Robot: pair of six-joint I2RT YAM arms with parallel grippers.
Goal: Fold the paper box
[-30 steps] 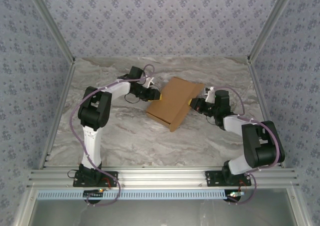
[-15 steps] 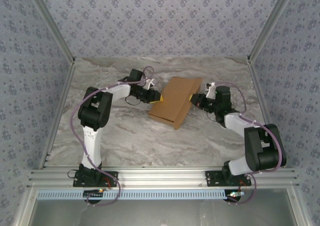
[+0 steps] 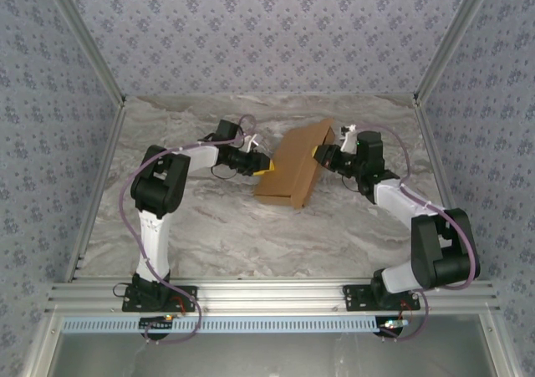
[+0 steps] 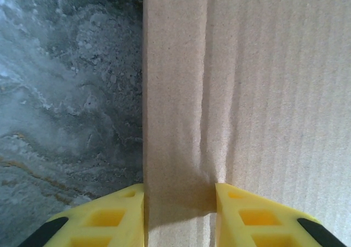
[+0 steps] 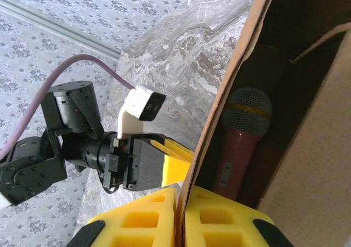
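The paper box (image 3: 292, 166), plain brown cardboard, stands tilted at mid-table between both arms, its lid partly raised. My left gripper (image 3: 264, 167) grips its left side; in the left wrist view the yellow fingers (image 4: 104, 219) press on either side of a narrow wall of the paper box (image 4: 181, 93), with my left gripper (image 4: 180, 214) shut on it. My right gripper (image 3: 321, 154) pinches the lid's edge; in the right wrist view it (image 5: 181, 214) is shut on the thin cardboard flap (image 5: 230, 88). Inside the box lies a pink microphone (image 5: 241, 143) with a grey mesh head.
The marble tabletop (image 3: 209, 235) stretches in front of the box. Patterned walls (image 3: 50, 143) with aluminium posts close the left, right and back. The metal rail (image 3: 267, 293) holding the arm bases runs along the near edge. The left arm's black wrist (image 5: 77, 148) shows beyond the flap.
The box has shifted toward the back and tipped up more steeply on its side. Both grippers moved with it, the right one rising toward the back. The left jaws narrowed onto the box wall.
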